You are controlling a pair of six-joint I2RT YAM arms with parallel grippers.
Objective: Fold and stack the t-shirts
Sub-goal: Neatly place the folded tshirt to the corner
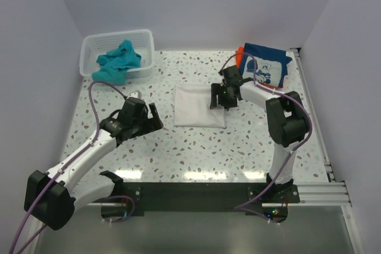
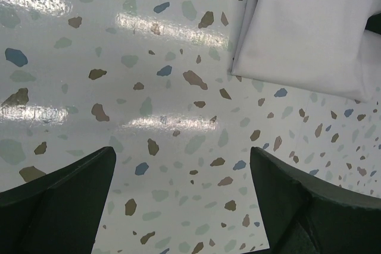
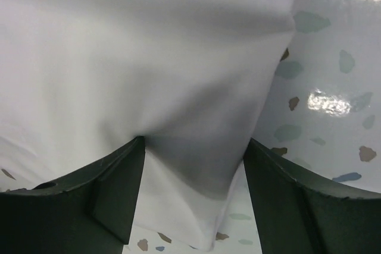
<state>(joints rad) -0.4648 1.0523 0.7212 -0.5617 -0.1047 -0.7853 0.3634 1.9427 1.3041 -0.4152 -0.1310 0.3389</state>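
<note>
- From above, the white t-shirt point(image 1: 200, 106) lies folded into a neat square in the middle of the table point(image 1: 178, 150), flat and alone.
- The right gripper point(image 1: 221, 96) sits at that square's right edge. The overhead view does not show how far apart its jaws are.
- The right wrist camera shows it: the two dark fingers point(image 3: 286, 206) stand well apart, with the white cloth's edge and a corner lying between them. One finger presses against a soft crease, but nothing is pinched.
- The left gripper point(image 1: 152, 121) hangs over bare table, to the left of the white square and clear of it.
- Its own camera shows the jaws spread wide over speckled surface only. The folded shirt's corner is at the upper right of that frame, layered edges showing, apart from the fingers point(image 2: 59, 206).
- Only the overhead view takes in the other shirts. A teal t-shirt point(image 1: 122, 57) is bunched in the white mesh basket point(image 1: 149, 49) at the far left corner, with part of it spilling over the front rim.
- At the far right, a navy t-shirt point(image 1: 268, 69) with a white print lies folded, with a sliver of an orange t-shirt point(image 1: 239, 57) showing at its left edge. I cannot tell whether the orange one lies under or beside it.
</note>
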